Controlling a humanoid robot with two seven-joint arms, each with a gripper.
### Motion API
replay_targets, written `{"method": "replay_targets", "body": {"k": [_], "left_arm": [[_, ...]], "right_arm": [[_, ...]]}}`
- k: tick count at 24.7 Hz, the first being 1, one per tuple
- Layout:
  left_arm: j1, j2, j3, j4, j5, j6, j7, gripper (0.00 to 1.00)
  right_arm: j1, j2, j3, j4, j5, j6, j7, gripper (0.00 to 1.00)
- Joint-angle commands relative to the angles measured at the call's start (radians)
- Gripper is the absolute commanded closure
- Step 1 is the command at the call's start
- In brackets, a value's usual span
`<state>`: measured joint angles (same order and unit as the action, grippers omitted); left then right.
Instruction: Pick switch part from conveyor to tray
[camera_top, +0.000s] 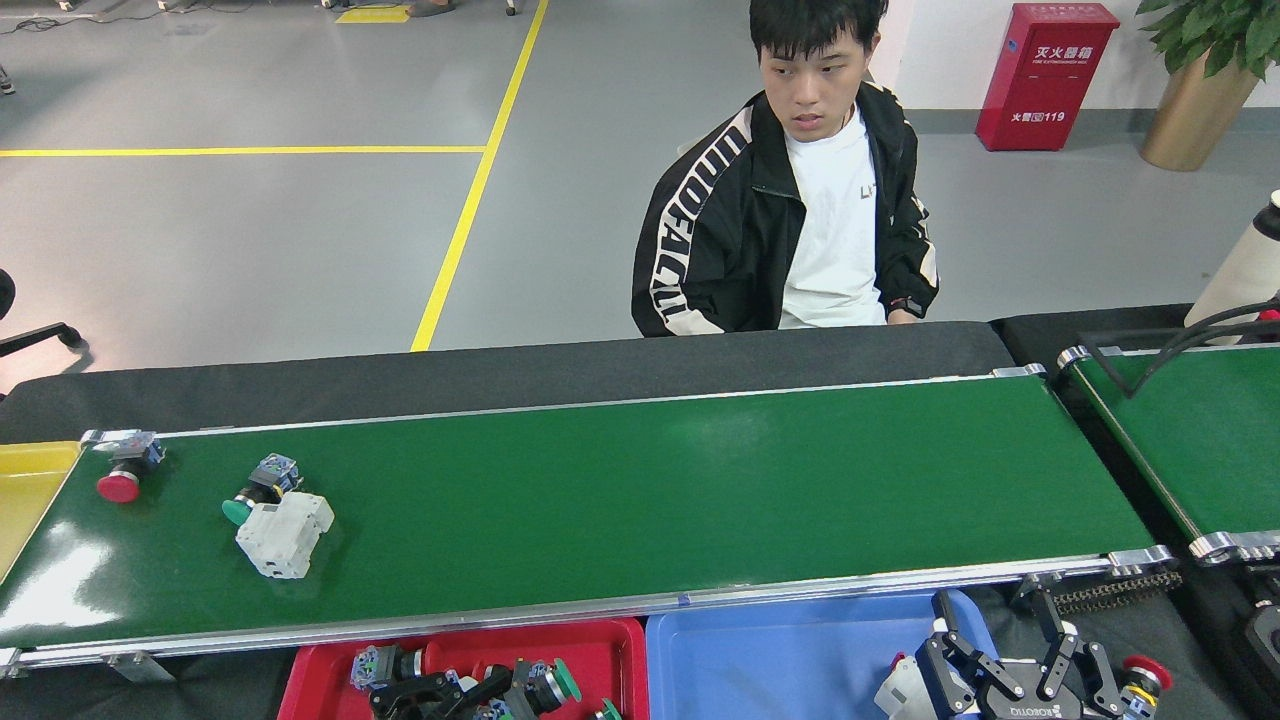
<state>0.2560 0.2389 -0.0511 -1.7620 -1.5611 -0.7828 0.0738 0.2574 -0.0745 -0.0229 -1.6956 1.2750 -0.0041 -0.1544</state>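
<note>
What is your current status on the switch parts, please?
Left tool over red tray, shut on green switch part. Right tool open over blue tray. Three parts left on conveyor.

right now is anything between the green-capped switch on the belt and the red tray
Yes. The white part lies against the green-capped switch on its tray side. Beyond it, only bare belt and the near rail before the red tray.

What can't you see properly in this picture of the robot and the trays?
- Left gripper over the red tray, head view: dark among the switch parts, so whether it is open or shut is unclear.
- Right gripper by the blue tray: its lower part is cut by the bottom edge.
- Both trays: their near halves run off the bottom edge.
</note>
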Motion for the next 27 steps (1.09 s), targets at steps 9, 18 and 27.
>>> {"method": "replay_targets", "body": {"k": [9,18,27], "left_arm": [[0.039,-0.035,0.588,0.113,0.190,-0.003,0.004,0.00],[0.066,-0.076,0.708,0.216,0.188,0.186,-0.094,0.01],[-0.187,-0.035,0.590,0.345,0.113,0.379,-0.105,0.01]], "right_arm": [[-0.003,0.001,-0.002,-0.021,0.001,-0.001,-0.011,0.00],[-0.003,0.001,-0.002,-0.021,0.001,-0.002,-0.011,0.00],[-0.012,-0.001,0.000,-0.019,0.001,-0.005,-0.011,0.00]]}}
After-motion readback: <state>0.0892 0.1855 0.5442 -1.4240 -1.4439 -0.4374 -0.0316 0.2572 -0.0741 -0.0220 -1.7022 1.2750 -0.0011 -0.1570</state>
